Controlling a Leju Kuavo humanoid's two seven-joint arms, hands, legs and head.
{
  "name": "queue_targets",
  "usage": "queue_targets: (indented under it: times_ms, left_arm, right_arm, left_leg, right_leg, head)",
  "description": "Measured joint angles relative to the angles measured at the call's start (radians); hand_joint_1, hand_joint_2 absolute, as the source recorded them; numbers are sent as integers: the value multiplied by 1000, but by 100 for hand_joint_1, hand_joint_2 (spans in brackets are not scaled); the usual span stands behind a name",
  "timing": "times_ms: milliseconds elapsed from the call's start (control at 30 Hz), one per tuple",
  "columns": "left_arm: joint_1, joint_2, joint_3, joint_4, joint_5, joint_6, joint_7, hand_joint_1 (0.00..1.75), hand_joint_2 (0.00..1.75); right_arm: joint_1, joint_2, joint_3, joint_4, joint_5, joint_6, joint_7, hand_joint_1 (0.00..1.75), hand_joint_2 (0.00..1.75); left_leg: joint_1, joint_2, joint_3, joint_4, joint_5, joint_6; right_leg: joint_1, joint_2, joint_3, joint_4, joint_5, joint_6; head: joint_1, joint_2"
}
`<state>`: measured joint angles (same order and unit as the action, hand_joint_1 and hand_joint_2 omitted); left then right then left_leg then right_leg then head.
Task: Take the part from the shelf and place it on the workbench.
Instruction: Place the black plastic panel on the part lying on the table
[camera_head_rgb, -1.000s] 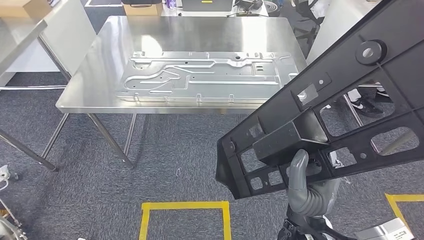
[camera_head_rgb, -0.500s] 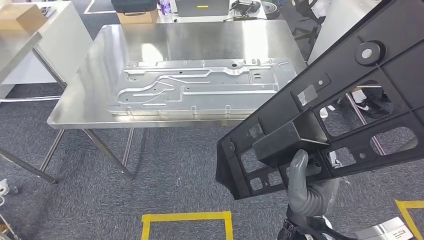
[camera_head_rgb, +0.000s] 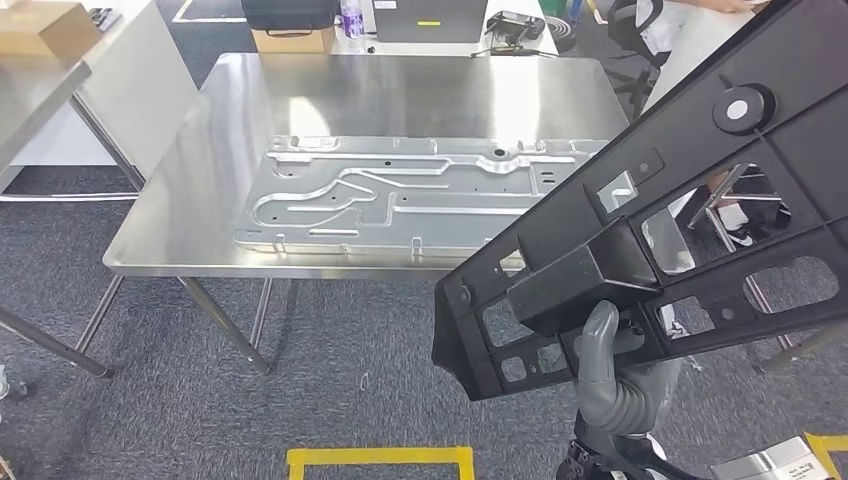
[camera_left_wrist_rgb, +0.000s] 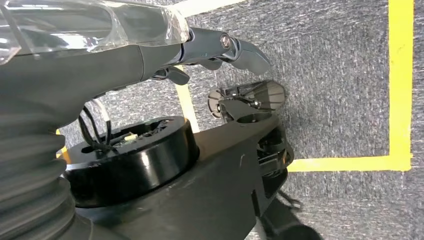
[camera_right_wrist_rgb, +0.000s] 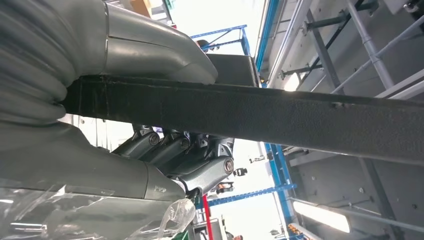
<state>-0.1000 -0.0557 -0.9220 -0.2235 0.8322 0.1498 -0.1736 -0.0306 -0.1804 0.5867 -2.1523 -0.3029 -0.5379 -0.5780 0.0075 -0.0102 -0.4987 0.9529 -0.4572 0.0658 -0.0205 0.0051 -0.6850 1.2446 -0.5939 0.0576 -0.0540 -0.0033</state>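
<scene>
We see the right hand (camera_head_rgb: 607, 372) low in the head view, thumb raised against a black part (camera_head_rgb: 660, 230), and in the right wrist view (camera_right_wrist_rgb: 150, 125) clamped on one of its bars — thumb on one side, darker fingers (camera_right_wrist_rgb: 200, 170) curled on the other. The part is a long, flat, cut-out frame held in the air; its long axis runs on a slant from its far end, left of the hand, up and back to the robot's right. Its upper length overlaps the right end of the steel surface (camera_head_rgb: 200, 200) ahead. A pressed metal panel (camera_head_rgb: 400, 195) lies lengthwise on that surface, leaving bare steel beyond it and at its left. The left hand (camera_left_wrist_rgb: 150, 55) hangs over grey carpet (camera_left_wrist_rgb: 340, 75) marked with yellow tape (camera_left_wrist_rgb: 400, 85) — fingers loosely apart, holding nothing.
</scene>
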Motion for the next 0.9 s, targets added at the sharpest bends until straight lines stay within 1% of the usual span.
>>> queue_targets:
  times_ms: [33, 100, 133, 167, 200, 233, 267, 300, 333, 367, 400, 433, 467, 500, 533, 567, 600, 633, 667, 700, 733, 767, 800, 833, 867, 900]
  left_arm:
    - [0, 0, 0, 0, 0, 0, 0, 0, 175]
    - [0, 0, 0, 0, 0, -1, 2, 0, 175]
    - [-1, 0, 0, 0, 1, -2, 3, 0, 175]
    - [-1, 0, 0, 0, 1, -3, 4, 0, 175]
    - [-2, 0, 0, 0, 1, -4, 5, 0, 175]
    - [-3, 1, 0, 0, 2, -5, 5, 0, 175]
    - [-4, 1, 0, 0, 2, -5, 5, 0, 175]
    - [-5, 1, 0, 0, 3, -5, 5, 0, 175]
    - [-7, 2, 0, 0, 3, -6, 5, 0, 175]
    - [-9, 2, 0, 0, 4, -6, 5, 0, 175]
    - [-9, 2, 0, 0, 5, -6, 5, 0, 175]
    - [-7, 2, 0, 0, 6, -6, 5, 0, 175]
    - [-5, 2, 0, 0, 8, -6, 5, 0, 175]
    - [-2, 2, 0, 0, 9, -6, 5, 0, 175]
    - [-1, 2, 0, 0, 10, -6, 5, 0, 175]
    - [0, 2, 0, 0, 10, -6, 5, 0, 175]
    - [1, 2, 0, 0, 11, -7, 6, 0, 175]
    - [2, 2, 0, 0, 12, -7, 8, 0, 175]
    - [3, 3, 0, 1, 12, -7, 11, 0, 175]
    - [3, 3, 0, 1, 12, -7, 13, 0, 175]
    - [2, 3, 0, 1, 11, -7, 15, 0, 175]
    - [0, 3, 0, 1, 11, -7, 16, 0, 175]
    - [-3, 3, 0, 1, 11, -7, 16, 0, 175]
    - [-5, 3, 0, 1, 11, -6, 16, 0, 175]
    - [-5, 3, 0, 1, 11, -6, 17, 0, 175]
    - [-5, 2, 0, 1, 11, -6, 18, 0, 175]
  right_arm:
    - [0, 0, 0, 0, 0, 0, 0, 175, 175]
    - [0, 0, 0, 1, 0, 0, 0, 175, 175]
    - [0, 0, 0, 1, 0, 0, 0, 175, 175]
    - [1, 0, 0, 1, 0, 0, 0, 175, 175]
    - [2, 0, 1, 1, 1, 0, 0, 175, 175]
    - [2, 0, 1, 1, 1, 0, 0, 175, 175]
    - [2, 0, 1, 1, 1, 0, 0, 175, 175]
    - [2, 0, 0, 1, 2, 0, -1, 175, 175]
    - [2, 0, 0, 1, 2, 0, -1, 175, 175]
    - [2, 0, 0, 1, 3, 0, -1, 175, 175]
    - [2, 0, 0, 1, 3, 0, -1, 175, 175]
    - [3, 0, 0, 1, 3, 0, -1, 175, 175]
    - [3, 0, 0, 1, 3, 0, -1, 175, 175]
    - [3, 0, 0, 2, 3, 0, -1, 175, 175]
    - [3, 0, 0, 2, 3, 0, -1, 175, 175]
    - [2, 0, 0, 2, 3, 0, -1, 175, 175]
    - [2, 0, 0, 2, 3, 0, -1, 175, 175]
    - [1, 1, 0, 2, 3, 0, -1, 175, 175]
    - [1, 1, 0, 3, 4, 0, -1, 175, 175]
    - [0, 1, 0, 4, 4, 0, -1, 175, 175]
    - [-1, 2, 1, 4, 6, 0, -1, 175, 175]
    - [-2, 3, 0, 5, 8, 0, -2, 175, 175]
    - [-3, 4, 0, 6, 9, 0, -3, 175, 175]
    - [-4, 4, 0, 6, 11, 0, -4, 175, 175]
    - [-5, 5, 0, 6, 11, 0, -5, 175, 175]
    - [-4, 6, -1, 7, 11, 0, -5, 175, 175]
  left_leg:
    - [1, -2, 15, 0, -12, -2]
    - [0, -6, 42, 2, -37, -9]
    - [-2, -7, 51, 0, -50, -16]
    - [-4, -7, 60, -2, -59, -23]
    - [-6, -7, 69, 1, -61, -30]
    - [-7, -7, 70, 5, -61, -36]
    - [-6, -6, 69, 23, -58, -41]
    - [-5, -4, 52, 60, -56, -45]
    - [-3, -3, 22, 110, -63, -49]
    - [-1, -2, -18, 171, -79, -53]
    - [0, -1, -65, 234, -106, -59]
    - [1, -1, -108, 280, -136, -63]
    - [2, 0, -139, 300, -159, -65]
    - [2, 0, -157, 290, -165, -66]
    - [2, 0, -159, 248, -144, -64]
    - [2, 0, -154, 186, -94, -60]
    - [-1, 1, -148, 123, -26, -55]
    - [-4, 1, -140, 74, 26, -48]
    - [-7, 2, -134, 44, 63, -43]
    - [-10, 3, -128, 33, 75, -37]
    - [-9, 4, -118, 31, 66, -32]
    - [-8, 4, -107, 27, 64, -26]
    - [-5, 4, -95, 23, 58, -19]
    - [-3, 3, -82, 21, 51, -13]
    - [-2, 3, -71, 18, 44, -8]
    - [-2, 3, -61, 17, 35, -4]
  right_leg:
    - [-1, 0, 7, -51, 31, 0]
    - [-1, -4, 36, -185, 138, -2]
    - [0, -5, 47, -229, 177, -5]
    - [2, -5, 53, -253, 198, -10]
    - [4, -5, 56, -259, 197, -15]
    - [2, -3, 64, -260, 193, -22]
    - [0, -1, 72, -262, 189, -30]
    - [-2, -1, 81, -264, 184, -37]
    - [-3, 0, 91, -264, 177, -43]
    - [-3, 0, 99, -265, 169, -47]
    - [-3, 0, 107, -265, 159, -49]
    - [-3, 1, 118, -265, 149, -50]
    - [-3, 2, 130, -265, 138, -50]
    - [-3, 4, 146, -265, 126, -49]
    - [-3, 5, 163, -265, 113, -47]
    - [-3, 5, 180, -266, 100, -45]
    - [-2, 6, 196, -265, 87, -41]
    - [-1, 9, 208, -267, 75, -37]
    - [0, 11, 217, -271, 65, -32]
    - [2, 14, 223, -270, 62, -26]
    - [2, 16, 228, -267, 62, -20]
    - [2, 14, 228, -252, 65, -16]
    - [2, 12, 216, -219, 71, -11]
    - [1, 9, 191, -174, 69, -8]
    - [1, 7, 153, -115, 60, -5]
    - [1, 6, 108, -55, 41, -3]
  head:
    - [0, 0]
    - [1, 0]
    - [2, 0]
    - [1, 0]
    - [1, 0]
    - [1, 0]
    - [-1, 0]
    - [-2, 0]
    - [-3, 0]
    - [-4, 0]
    - [-5, 0]
    - [-6, 0]
    - [-6, 0]
    - [-6, 0]
    - [-6, 0]
    - [-7, 0]
    - [-7, 0]
    - [-7, 0]
    - [-6, 0]
    - [-6, 0]
    - [-6, 0]
    - [-6, 0]
    - [-6, 0]
    - [-5, 0]
    - [-3, 0]
    - [-2, 0]
